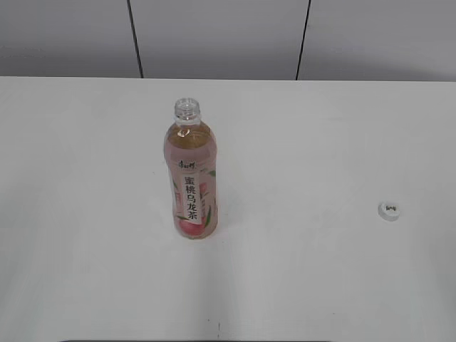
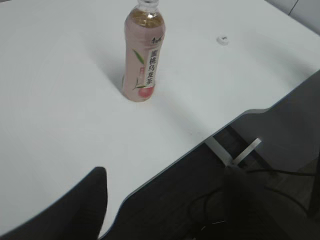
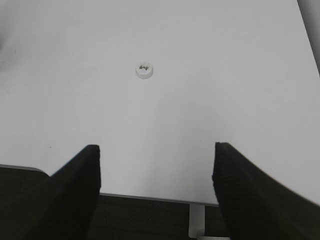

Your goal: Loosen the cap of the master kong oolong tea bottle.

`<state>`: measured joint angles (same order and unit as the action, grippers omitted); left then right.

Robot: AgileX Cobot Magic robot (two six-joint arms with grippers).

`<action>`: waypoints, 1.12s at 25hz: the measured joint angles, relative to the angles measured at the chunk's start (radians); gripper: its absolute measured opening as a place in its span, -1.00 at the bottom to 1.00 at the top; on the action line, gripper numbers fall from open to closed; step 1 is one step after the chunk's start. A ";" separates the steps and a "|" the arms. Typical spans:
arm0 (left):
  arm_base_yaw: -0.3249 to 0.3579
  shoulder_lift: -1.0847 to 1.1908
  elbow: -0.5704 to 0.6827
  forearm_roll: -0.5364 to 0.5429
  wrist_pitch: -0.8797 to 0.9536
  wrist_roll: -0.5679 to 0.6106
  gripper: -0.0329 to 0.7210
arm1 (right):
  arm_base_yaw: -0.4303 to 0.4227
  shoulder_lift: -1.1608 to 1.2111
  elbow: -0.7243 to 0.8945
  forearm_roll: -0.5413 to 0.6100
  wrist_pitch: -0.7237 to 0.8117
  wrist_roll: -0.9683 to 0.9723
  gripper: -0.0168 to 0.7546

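The master kong oolong tea bottle (image 1: 191, 178) stands upright in the middle of the white table, with its pink peach label facing the camera. Its threaded neck (image 1: 187, 108) is bare and carries no cap. The cap (image 1: 390, 210) lies flat on the table far to the bottle's right, logo up. The left wrist view shows the bottle (image 2: 143, 55) and the cap (image 2: 222, 39) from a distance. My left gripper (image 2: 165, 200) hangs open beyond the table's near edge. My right gripper (image 3: 157, 150) is open and empty over the near edge, with the cap (image 3: 144, 70) well ahead of it.
The white table (image 1: 320, 142) ends at a grey panelled wall (image 1: 214, 35) behind. Neither arm shows in the exterior view. Below the table's curved near edge (image 2: 200, 142) are a metal bracket (image 2: 235, 155) and dark cables (image 2: 205, 215).
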<state>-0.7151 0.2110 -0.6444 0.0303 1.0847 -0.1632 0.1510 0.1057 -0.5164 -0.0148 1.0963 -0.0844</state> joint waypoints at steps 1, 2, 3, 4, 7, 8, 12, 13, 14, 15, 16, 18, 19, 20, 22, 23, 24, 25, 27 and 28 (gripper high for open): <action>0.000 -0.012 0.000 0.017 0.022 0.000 0.27 | 0.000 0.000 0.000 0.000 0.000 0.000 0.42; 0.000 -0.025 0.000 0.038 0.035 0.001 0.27 | 0.000 0.000 0.000 0.000 0.000 0.000 0.42; 0.000 -0.034 0.000 0.060 0.039 0.001 0.27 | 0.000 0.000 0.000 0.000 0.000 0.000 0.42; 0.000 -0.039 0.000 0.079 0.040 0.002 0.27 | 0.000 0.000 0.000 0.000 0.000 0.000 0.42; 0.000 -0.039 0.000 0.110 0.022 0.010 0.27 | 0.000 0.000 0.000 0.000 0.000 0.000 0.42; 0.000 -0.039 0.001 0.107 0.004 0.026 0.27 | 0.000 0.000 0.000 0.000 0.000 0.000 0.42; 0.000 -0.040 0.069 0.033 -0.056 0.149 0.26 | 0.000 0.000 0.000 0.000 -0.001 0.000 0.42; 0.000 -0.040 0.082 0.015 -0.051 0.176 0.26 | 0.000 0.000 0.000 0.000 -0.001 0.000 0.42; 0.000 -0.040 0.084 0.005 -0.050 0.192 0.26 | 0.000 0.000 0.000 0.000 -0.001 0.000 0.42; 0.000 -0.040 0.084 0.000 -0.053 0.201 0.26 | 0.000 0.000 0.000 0.000 -0.001 0.000 0.42; 0.000 -0.040 0.084 -0.003 -0.054 0.205 0.26 | 0.000 0.000 0.000 0.000 -0.001 0.000 0.42; 0.000 -0.040 0.084 -0.006 -0.054 0.210 0.26 | 0.000 0.000 0.000 0.000 -0.001 0.000 0.42; 0.000 -0.040 0.084 -0.006 -0.055 0.210 0.26 | 0.000 0.000 0.000 0.000 -0.001 0.000 0.42; 0.000 -0.040 0.084 -0.006 -0.055 0.213 0.26 | 0.000 0.000 0.000 0.000 -0.001 0.000 0.42; 0.000 -0.040 0.084 -0.006 -0.057 0.216 0.26 | 0.000 0.000 0.000 0.000 -0.001 0.000 0.42; 0.000 -0.040 0.084 -0.006 -0.057 0.216 0.26 | 0.000 0.000 0.000 0.000 -0.001 0.000 0.42; 0.000 -0.040 0.084 -0.006 -0.057 0.217 0.26 | 0.000 0.000 0.000 0.000 -0.001 0.000 0.42; 0.000 -0.040 0.084 -0.006 -0.057 0.217 0.26 | 0.000 0.000 0.000 0.000 -0.001 0.000 0.42; 0.000 -0.040 0.084 -0.006 -0.057 0.217 0.26 | 0.000 0.000 0.000 0.000 -0.001 0.000 0.42; 0.000 -0.040 0.084 -0.006 -0.058 0.217 0.26 | -0.003 0.000 0.000 0.000 -0.001 0.000 0.42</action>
<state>-0.7151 0.1705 -0.5601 0.0248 1.0264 0.0535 0.1483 0.1057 -0.5164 -0.0148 1.0954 -0.0844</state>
